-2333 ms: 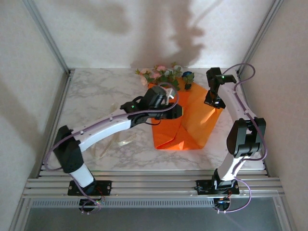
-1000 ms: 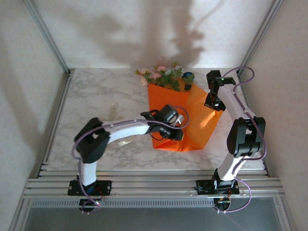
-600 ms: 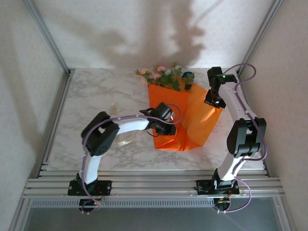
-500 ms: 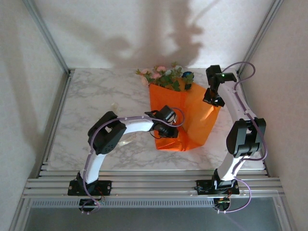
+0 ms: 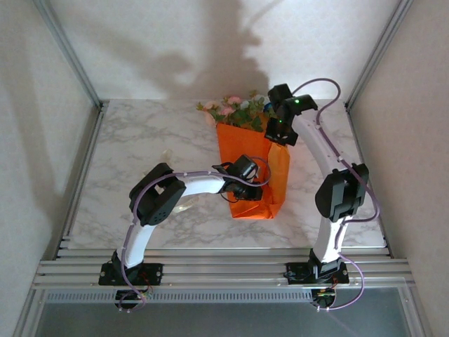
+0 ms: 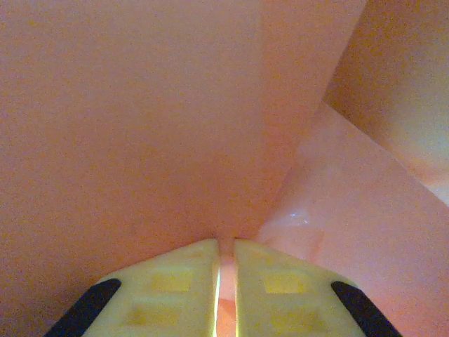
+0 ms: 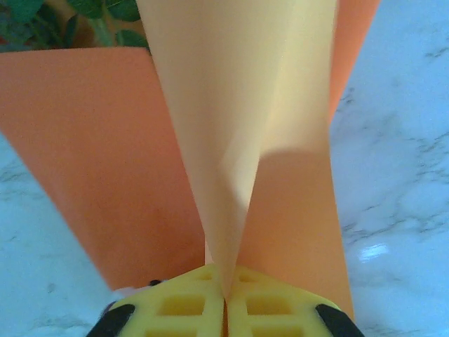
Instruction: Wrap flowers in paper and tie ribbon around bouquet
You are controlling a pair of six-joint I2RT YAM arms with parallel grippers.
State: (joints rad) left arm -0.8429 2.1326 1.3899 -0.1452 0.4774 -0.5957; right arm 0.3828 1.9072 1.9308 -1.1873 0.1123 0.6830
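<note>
Marble table (image 5: 140, 140) holds the orange paper (image 5: 242, 151), folded partly round the flowers (image 5: 235, 111) at its far end. Right gripper (image 7: 224, 281) pinches paper; left gripper (image 6: 224, 249) is slightly open at the paper. Wrapping looks half done; tying is left.

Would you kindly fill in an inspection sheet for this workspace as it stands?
Surface: marble table.
Job's things: orange paper folded over flowers, blooms poking out the far end; faint pale ribbon lying left of it.
Clutter: nothing seen.
Grippers: left gripper slightly open at paper's near fold; right gripper shut on its far right edge.
Cables: purple cables looped along both arms.
Surroundings: white walls, metal frame.
</note>
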